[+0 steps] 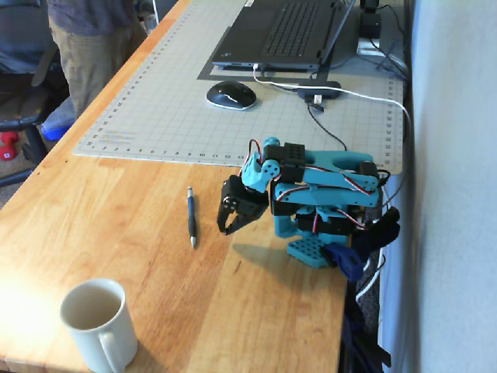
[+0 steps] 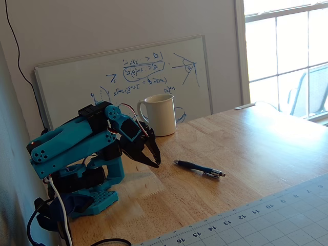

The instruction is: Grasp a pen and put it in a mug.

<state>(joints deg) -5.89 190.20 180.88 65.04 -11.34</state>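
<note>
The thin dark pen point(image 1: 191, 217) lies flat on the wooden table point(image 1: 116, 233), silvery tip toward the front edge; it also shows in a fixed view point(image 2: 199, 168). The cream-white mug point(image 1: 98, 325) stands upright and empty at the front left of the table, and near the whiteboard in a fixed view point(image 2: 160, 115). My gripper point(image 1: 227, 227) hangs folded near the teal arm's base, pointing down, just right of the pen and apart from it. In a fixed view the gripper point(image 2: 156, 163) has its jaws closed together and holds nothing.
A grey cutting mat point(image 1: 155, 116) covers the far half of the table, with a mouse point(image 1: 231, 95), a laptop point(image 1: 287, 31) and a cable. A whiteboard point(image 2: 66, 82) leans on the wall behind the mug. A person stands at the far left point(image 1: 93, 47).
</note>
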